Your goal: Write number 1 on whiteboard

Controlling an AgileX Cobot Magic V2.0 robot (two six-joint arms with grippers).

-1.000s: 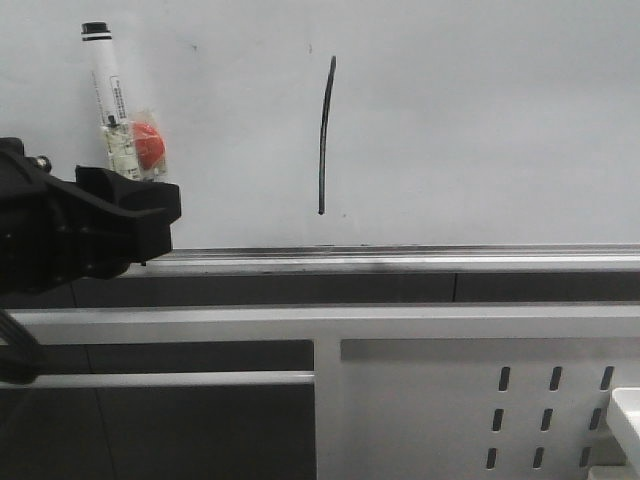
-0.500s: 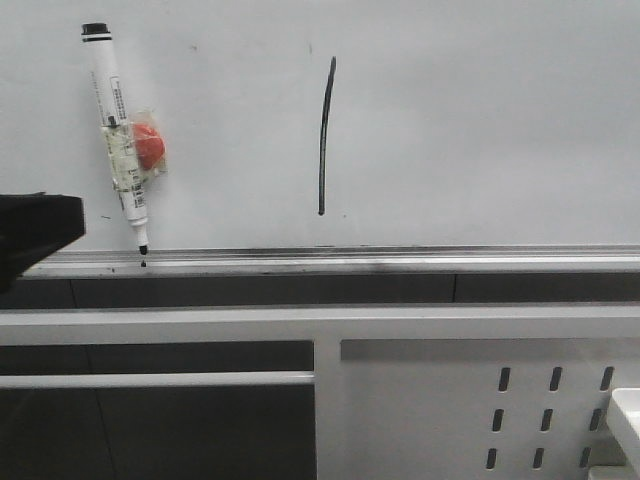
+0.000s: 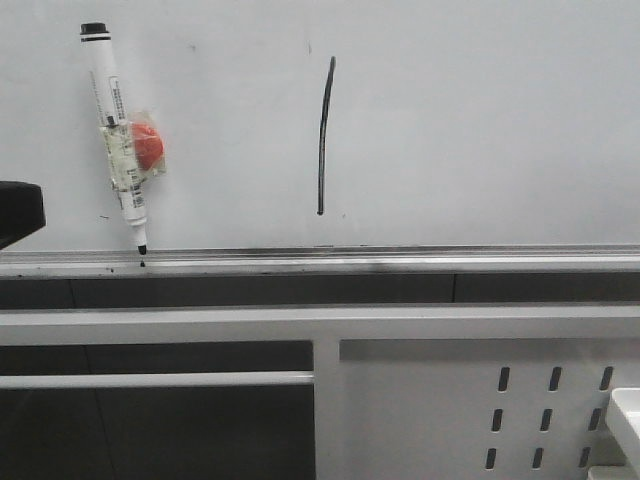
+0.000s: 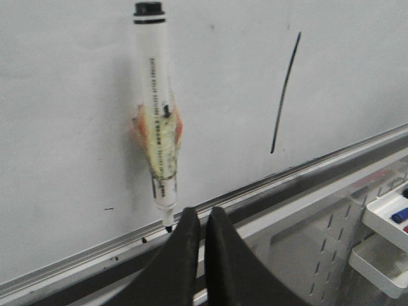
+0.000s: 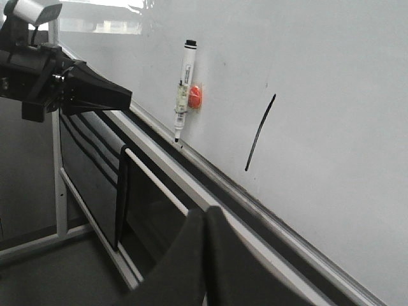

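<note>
**Observer:** Whiteboard first, operator: the large pale grey-white whiteboard carries the number 1, a thin black, slightly curved upright marker stroke. You see it well above the silver metal tray rail along the board's lower edge.

**Operator's aide:** And the pen, relative to that stroke?

**Observer:** You have the white marker pen with black cap and red magnet stuck to the board well to the left of the stroke, tilted, its tip just above the rail.

**Operator's aide:** End effectors?

**Observer:** Your left end effector shows its two dark fingers pressed together with nothing between them, off to the left of the pen. Your right end effector is likewise closed and empty, well apart from the stroke. Below the rail sits a white perforated metal panel with slots.
</note>
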